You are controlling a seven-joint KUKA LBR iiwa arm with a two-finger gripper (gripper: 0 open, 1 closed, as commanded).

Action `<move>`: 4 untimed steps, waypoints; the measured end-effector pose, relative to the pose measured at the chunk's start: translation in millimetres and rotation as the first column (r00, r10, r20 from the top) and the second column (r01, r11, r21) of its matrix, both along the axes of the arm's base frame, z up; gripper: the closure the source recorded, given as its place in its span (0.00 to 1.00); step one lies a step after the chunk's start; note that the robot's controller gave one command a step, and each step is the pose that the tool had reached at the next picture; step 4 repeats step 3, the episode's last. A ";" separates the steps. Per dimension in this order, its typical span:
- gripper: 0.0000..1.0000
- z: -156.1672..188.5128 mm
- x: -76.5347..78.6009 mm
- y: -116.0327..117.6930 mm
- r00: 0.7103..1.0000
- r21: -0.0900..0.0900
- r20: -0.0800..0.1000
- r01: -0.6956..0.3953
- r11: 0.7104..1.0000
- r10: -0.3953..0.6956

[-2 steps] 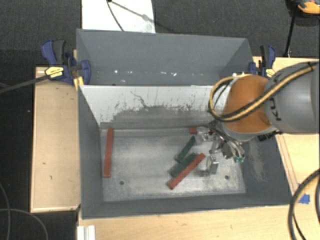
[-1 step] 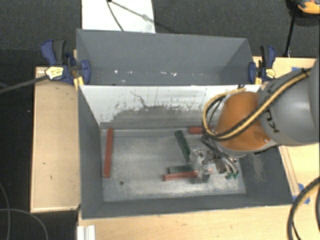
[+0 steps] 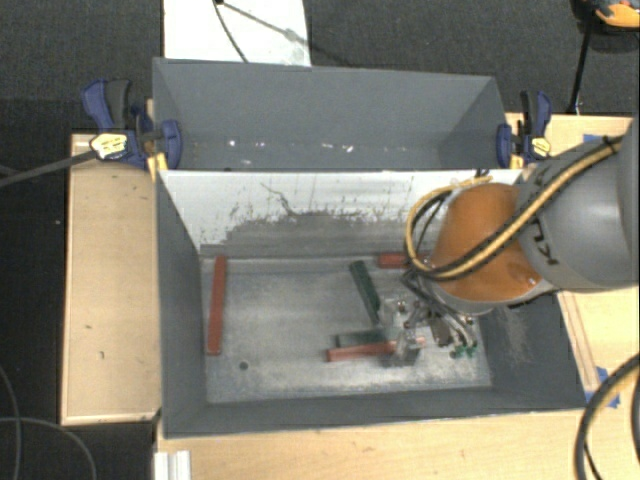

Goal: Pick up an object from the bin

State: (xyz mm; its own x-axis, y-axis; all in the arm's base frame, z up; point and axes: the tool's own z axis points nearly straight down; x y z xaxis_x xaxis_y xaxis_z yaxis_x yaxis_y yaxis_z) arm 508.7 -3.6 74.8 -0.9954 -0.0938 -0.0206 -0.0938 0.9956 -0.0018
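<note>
Facing scuffed grey bin floor (image 3: 290,313), you see a slim red stick (image 3: 358,350) left of the pincer (image 3: 413,344), grip indiscernible.

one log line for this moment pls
gripper low, right part of bin | nearest: red stick end, dark green stick | far left: red-brown stick | grasp: cannot tell

We logged a red-brown stick (image 3: 214,306) lying lengthwise along the left side of the bin (image 3: 320,108) floor, well apart from the other pieces. A dark green stick (image 3: 365,288) lay tilted right of the middle. A short red piece (image 3: 390,260) sat by the back wall, just beyond it.
</note>
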 end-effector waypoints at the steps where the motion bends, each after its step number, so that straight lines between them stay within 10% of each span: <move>1: 1.00 116.6 17.0 -28.3 1.000 0.000 -0.019 -0.005 1.000 0.005; 4: 1.00 157.4 23.2 -49.7 0.999 0.002 -0.026 -0.023 1.000 0.023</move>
